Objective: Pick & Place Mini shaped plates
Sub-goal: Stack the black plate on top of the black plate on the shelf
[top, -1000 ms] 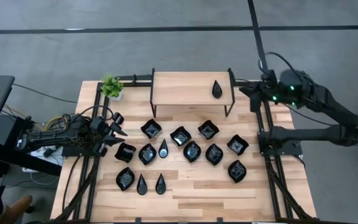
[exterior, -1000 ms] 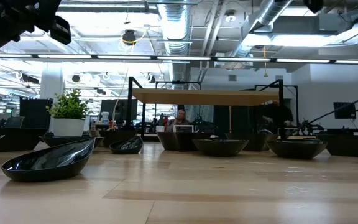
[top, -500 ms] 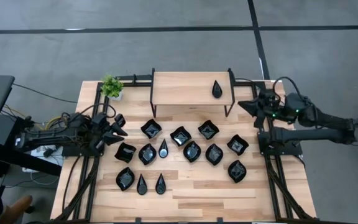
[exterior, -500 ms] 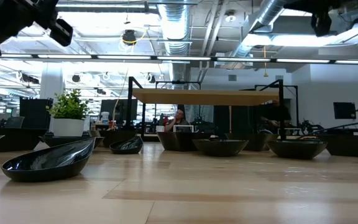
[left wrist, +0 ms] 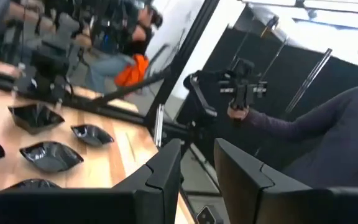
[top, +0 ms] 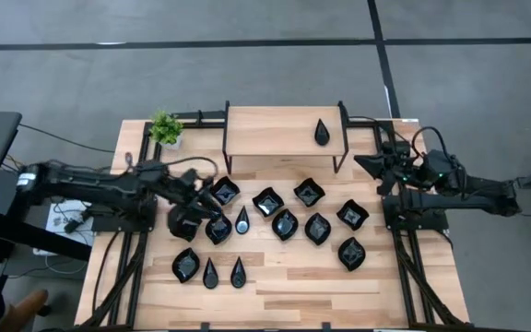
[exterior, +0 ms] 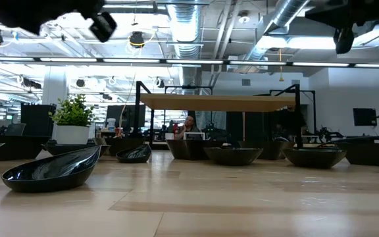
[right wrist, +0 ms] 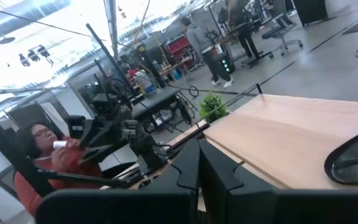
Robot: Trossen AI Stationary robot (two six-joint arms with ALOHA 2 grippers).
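1. Left pincer [top: 206, 199]: it hung above the left end of the mini shaped plates [top: 284, 224], over the dishes nearest that side. In the left wrist view its fingers [left wrist: 166, 177] stood apart, with nothing seen between them.

2. Potted plant [top: 165, 127]: one, at the far left corner of the desk [top: 293, 300].

3. Plates on the desk: thirteen could be counted, namely three teardrops and ten broader dishes of wavy square or leaf form. The left arm covered part of one dish, so another could have lain hidden beneath it.

4. Raised wooden shelf [top: 265, 134]: one, at the far edge. It carried a single teardrop plate [top: 322, 132] near its right end.

5. Right pincer [top: 365, 163]: closed and empty, it waited at the right edge of the desk, beside the shelf.

6. Progress: assuming the shelf was the destination, one plate was placed and thirteen remained. The task was judged to be at an early stage.
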